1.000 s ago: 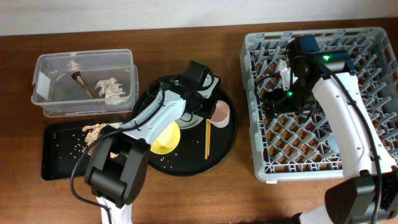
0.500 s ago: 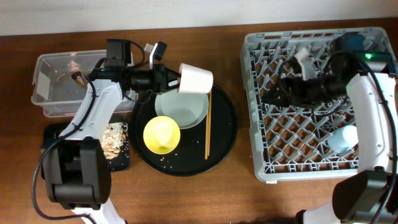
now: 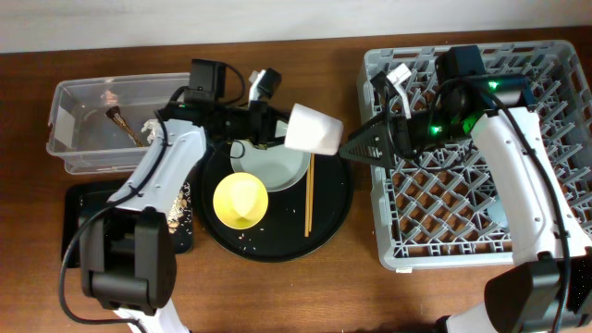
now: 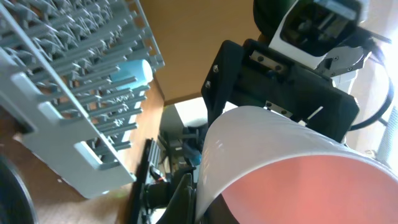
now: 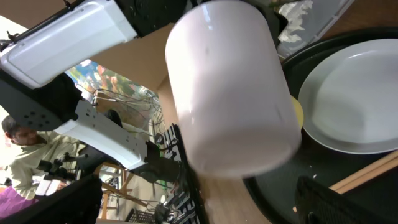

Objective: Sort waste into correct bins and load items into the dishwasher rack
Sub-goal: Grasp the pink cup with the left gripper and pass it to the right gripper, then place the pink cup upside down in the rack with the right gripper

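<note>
Since half a second ago the left claw point(image 3: 280, 127) has carried the pink cup point(image 3: 314, 129) rightward, and the right claw point(image 3: 350, 148) has swung out over the dishwasher rack point(image 3: 555, 54) edge to meet it. The left claw grips the cup at its mouth end, holding it sideways above the round black tray point(image 3: 338, 211). The right claw is spread wide just beside the cup's base; contact is unclear. The plate point(image 3: 277, 171), yellow bowl point(image 3: 240, 199) and chopsticks point(image 3: 309, 194) lie on the tray.

Left tool point(image 3: 276, 127) clamped, right tool point(image 3: 350, 148) spread opposite.
</note>
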